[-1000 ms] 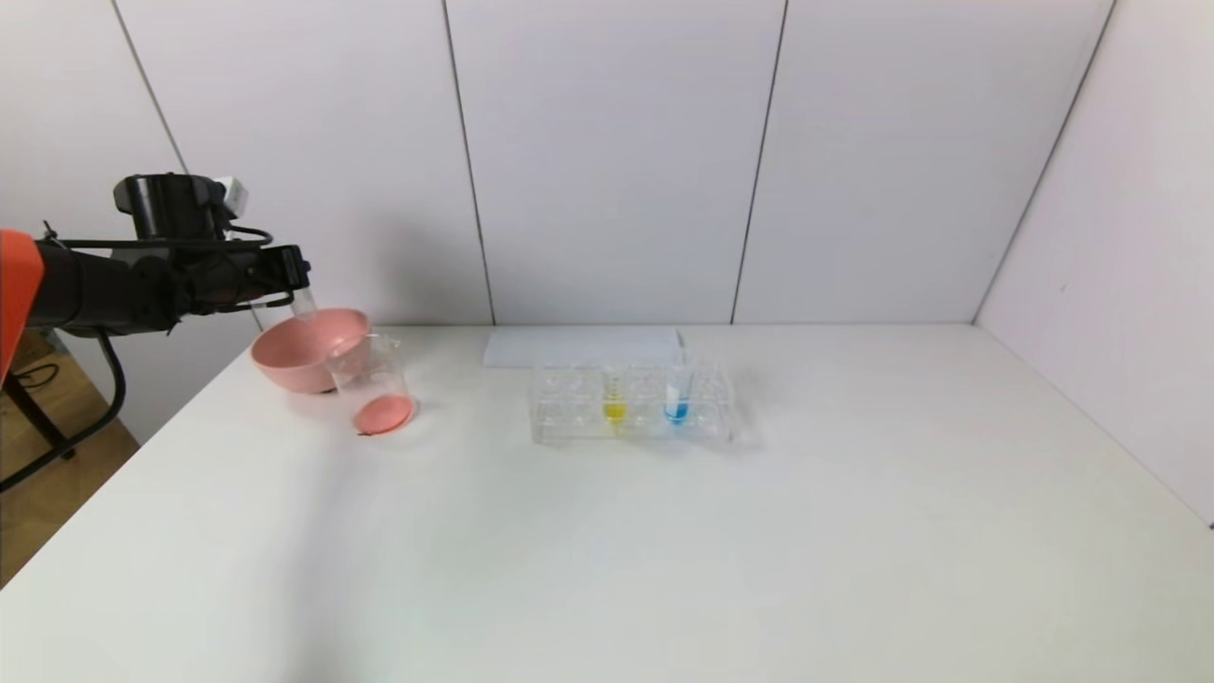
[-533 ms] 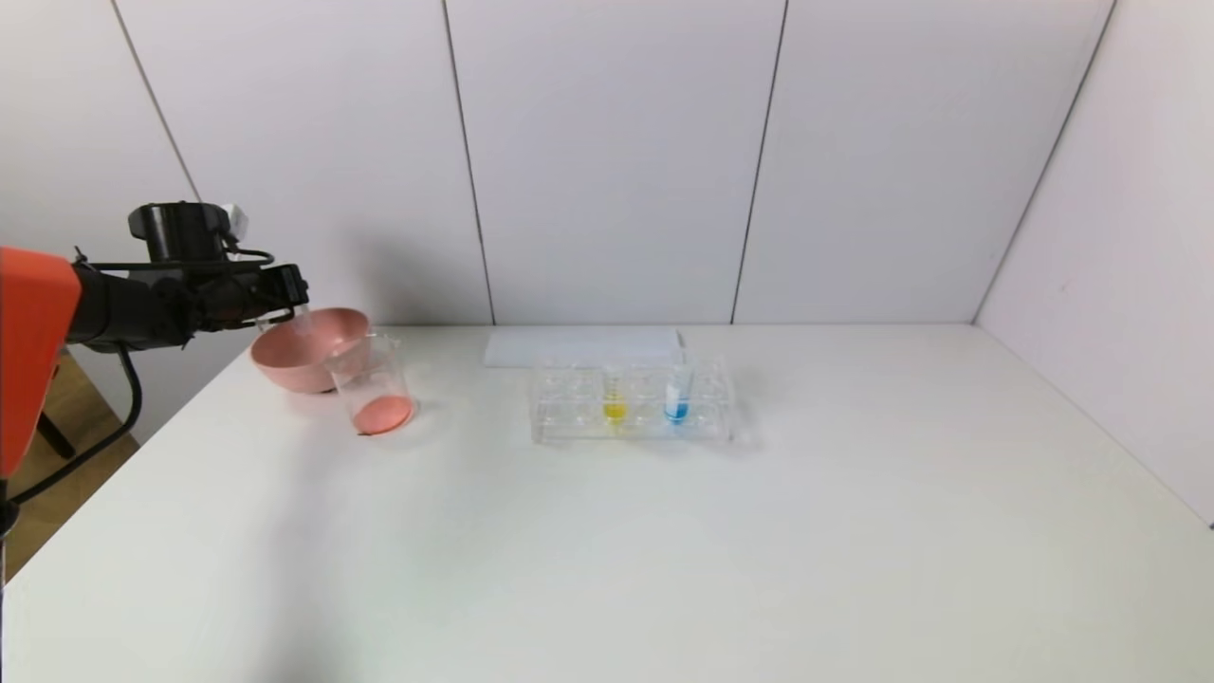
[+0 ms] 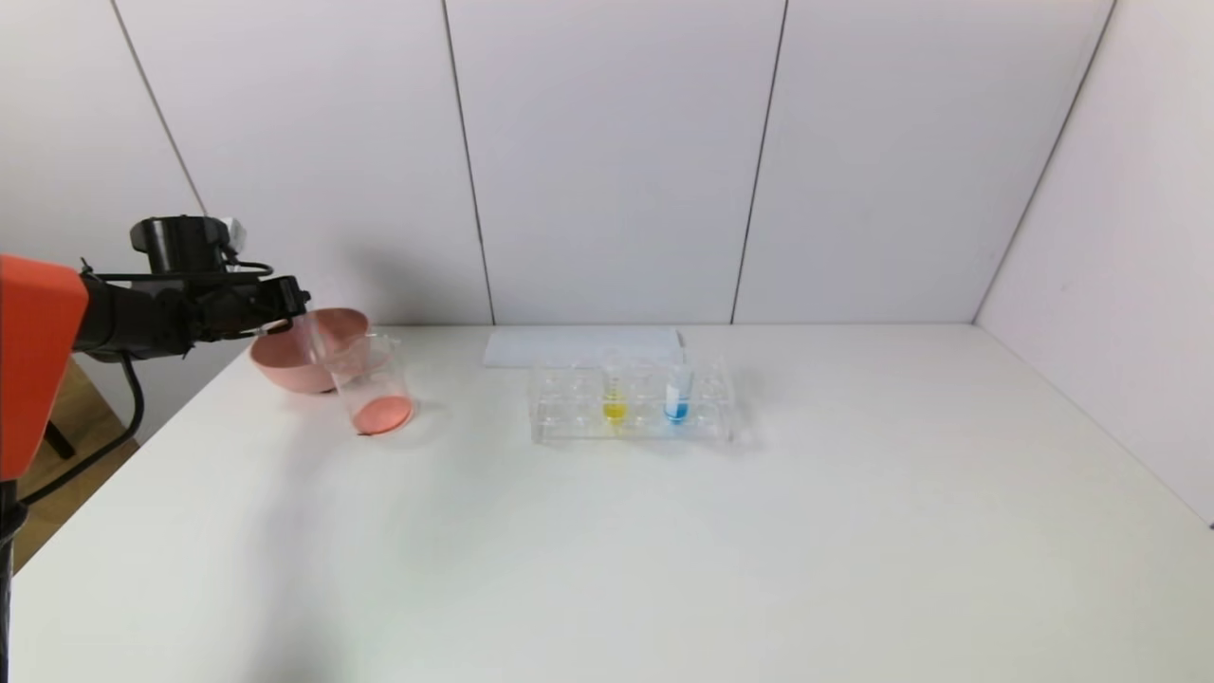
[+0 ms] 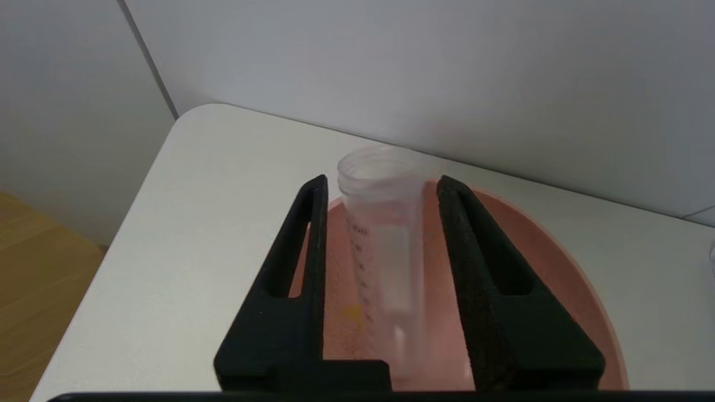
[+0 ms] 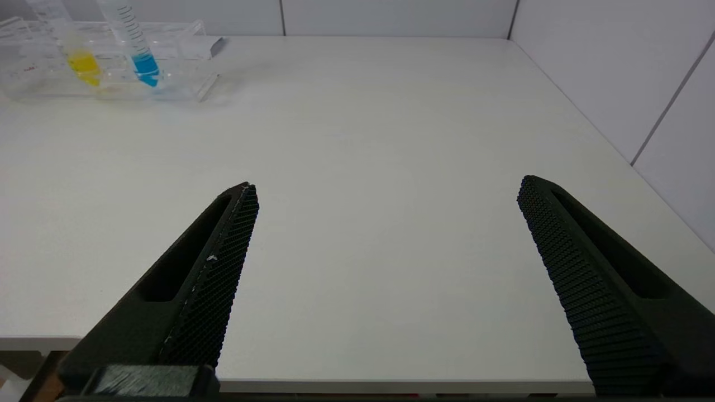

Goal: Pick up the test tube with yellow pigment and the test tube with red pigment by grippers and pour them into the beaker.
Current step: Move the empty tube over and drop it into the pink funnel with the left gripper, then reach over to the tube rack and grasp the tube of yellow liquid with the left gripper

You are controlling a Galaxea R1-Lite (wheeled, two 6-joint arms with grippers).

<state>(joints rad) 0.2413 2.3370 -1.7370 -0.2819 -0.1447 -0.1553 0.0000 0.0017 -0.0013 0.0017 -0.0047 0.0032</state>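
My left gripper (image 3: 289, 299) hovers over the pink bowl (image 3: 285, 365) at the table's far left. In the left wrist view its fingers (image 4: 380, 184) stand apart around an empty clear tube (image 4: 385, 234). There is a gap beside the tube, which is loose and blurred over the bowl (image 4: 536, 251). No red liquid shows in any tube. The beaker (image 3: 370, 384) stands in front of the bowl with red-orange liquid at its bottom. The yellow-tipped tube (image 3: 615, 398) stands in the clear rack (image 3: 569, 417); it also shows in the right wrist view (image 5: 78, 53). My right gripper (image 5: 385, 190) is open and empty above the table's near edge.
A blue-tipped tube (image 3: 676, 396) stands in the rack to the right of the yellow one. A flat white sheet (image 3: 579, 346) lies behind the rack. Walls close the table at the back and right. The table's left edge runs just beside the bowl.
My left gripper has sunk lower toward the pink bowl. The empty tube, held at the fingertips before, now sits lower and loose between the parted fingers.
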